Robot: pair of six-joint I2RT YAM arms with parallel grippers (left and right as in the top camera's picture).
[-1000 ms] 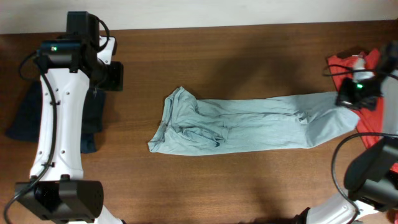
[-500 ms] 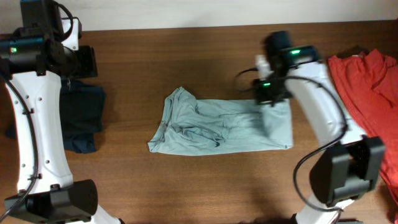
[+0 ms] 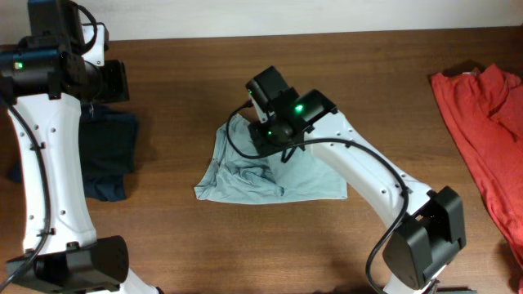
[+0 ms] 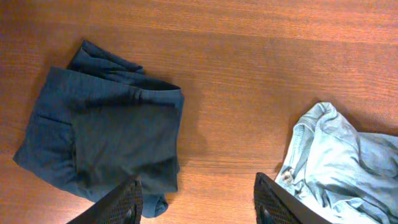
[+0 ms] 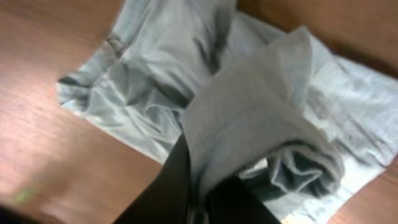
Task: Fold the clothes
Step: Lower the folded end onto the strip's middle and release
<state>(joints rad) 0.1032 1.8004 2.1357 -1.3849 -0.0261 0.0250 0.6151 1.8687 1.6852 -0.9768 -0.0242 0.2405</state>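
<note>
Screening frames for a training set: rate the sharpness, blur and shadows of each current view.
Overhead: sharp and evenly lit; the right gripper casts a soft shadow on the pale blue-green garment. Left wrist: crisp wood grain and navy clothes, left gripper's fingertips dark at the bottom edge. Right wrist: blurred throughout, cloth folds smeared, table soft, fingers near-black.

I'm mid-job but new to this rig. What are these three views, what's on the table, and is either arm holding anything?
Two robot arms work at a wooden table. The overhead view looks down from above; the other two come from cameras on each wrist. The right gripper is shut on the pale blue-green garment, carrying its leg end over toward the waist. The left gripper is open and empty, above the table between the dark navy clothes and the garment. A red garment lies at the right edge.
</note>
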